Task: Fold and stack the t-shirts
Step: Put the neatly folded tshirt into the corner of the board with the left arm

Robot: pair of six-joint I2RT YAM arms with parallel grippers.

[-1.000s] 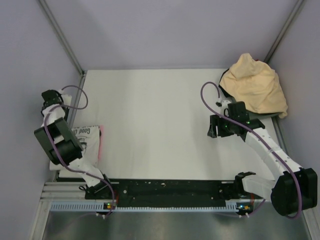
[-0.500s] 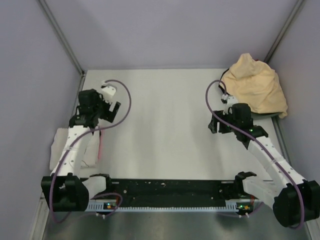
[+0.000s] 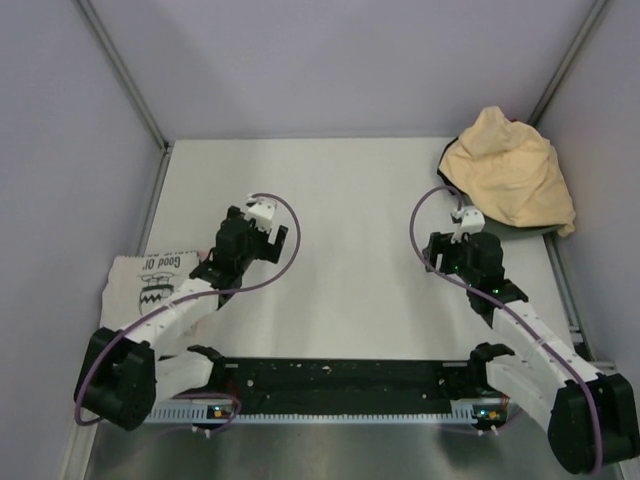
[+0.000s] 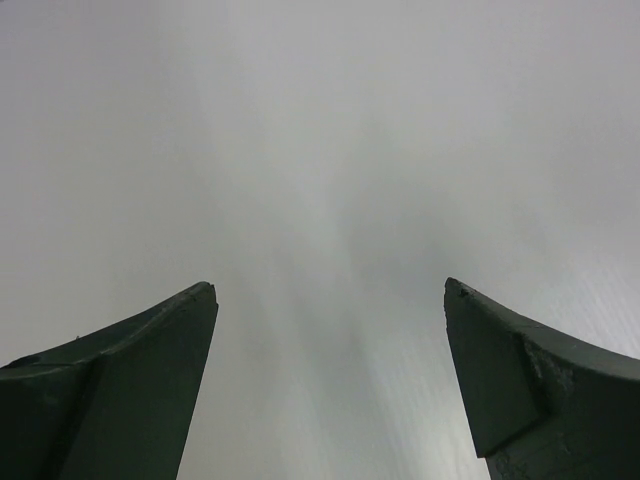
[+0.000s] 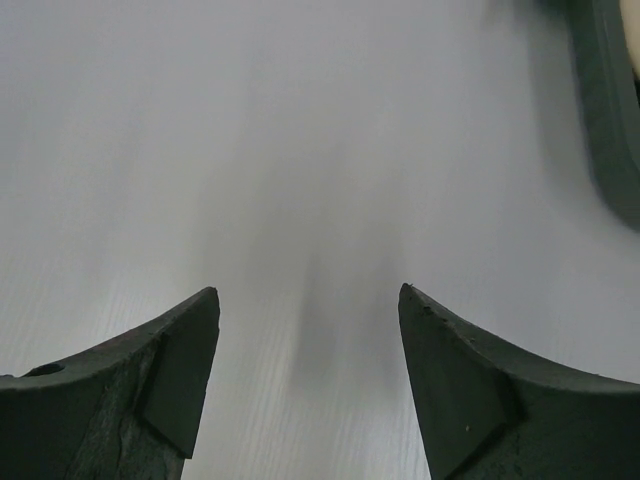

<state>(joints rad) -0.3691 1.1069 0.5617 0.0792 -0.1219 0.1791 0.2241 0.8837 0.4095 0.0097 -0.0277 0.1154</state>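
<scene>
A folded white t-shirt [image 3: 150, 285] with black lettering and a cartoon print lies at the table's left edge, partly under my left arm. A pale yellow-tan t-shirt [image 3: 510, 175] sits crumpled in the far right corner in a dark green bin [image 3: 520, 233], whose edge [image 5: 605, 110] shows in the right wrist view. My left gripper [image 3: 268, 236] is open over bare table, right of the white t-shirt. My right gripper [image 3: 443, 250] is also open and holds nothing, just short of the yellow-tan pile. Both wrist views show only white table between the fingers.
Grey walls close in the white table [image 3: 340, 230] on the left, back and right. A black rail [image 3: 340, 378] carrying both arm bases runs along the near edge.
My left arm swung from above the white t-shirt out toward the table's middle, and its jaws opened wide. My right gripper shifted slightly and opened a little more.
</scene>
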